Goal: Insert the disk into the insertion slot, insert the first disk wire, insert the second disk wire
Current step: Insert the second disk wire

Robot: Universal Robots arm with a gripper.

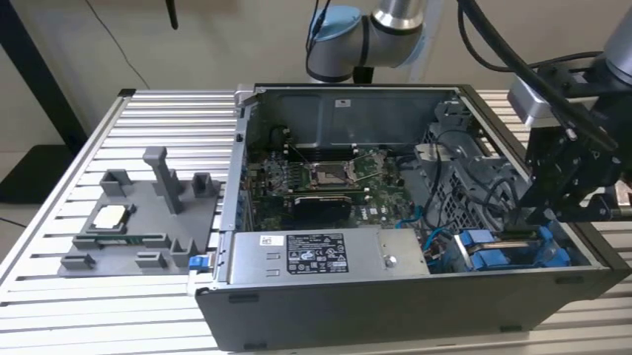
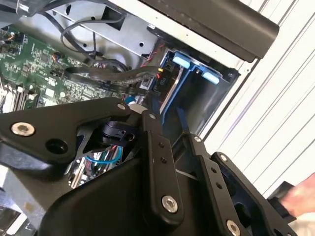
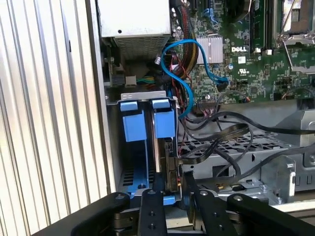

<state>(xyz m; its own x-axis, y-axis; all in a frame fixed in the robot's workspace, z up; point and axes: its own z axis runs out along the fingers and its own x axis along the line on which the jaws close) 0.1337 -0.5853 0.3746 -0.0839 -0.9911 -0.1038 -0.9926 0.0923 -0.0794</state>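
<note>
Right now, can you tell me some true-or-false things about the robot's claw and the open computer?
1. The black claw hangs over the dark metal drive bay with blue plastic rails, at the exterior view's right end of the case. True.
2. The dark grey computer case is closed up. False: its side is open and the green circuit board shows.
3. A grey labelled power-supply box sits inside the case. True.
4. The grey plastic parts tray lies inside the case. False: it lies on the slatted metal table, to the exterior view's left of the case.
5. A thin blue cable curves beside the bay. True.
</note>
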